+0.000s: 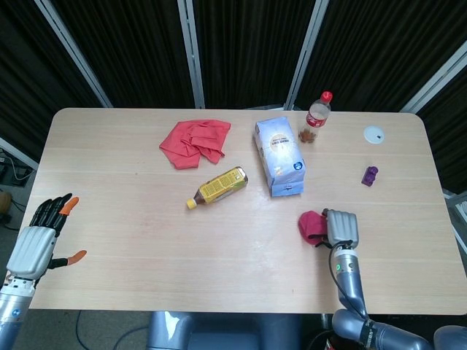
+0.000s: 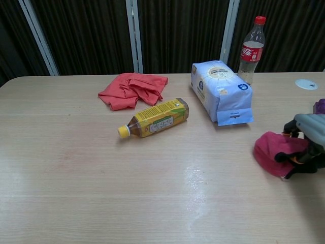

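Right hand (image 1: 341, 227) grips dark red cloth (image 1: 311, 226) on table (image 1: 131, 240); left hand (image 1: 38, 244) off the table edge, fingers spread, holding nothing.

On your table (image 1: 109, 168) you have a crumpled red cloth (image 1: 194, 141) toward the far left, and a yellow-labelled bottle (image 1: 217, 187) lying on its side near the middle, cap pointing left. You also have a blue-and-white bag (image 1: 279, 155) lying flat beside an upright cola bottle (image 1: 316, 117) with a red cap; to their right, well apart, sit a white disc (image 1: 373, 134) and a small purple object (image 1: 369, 176).
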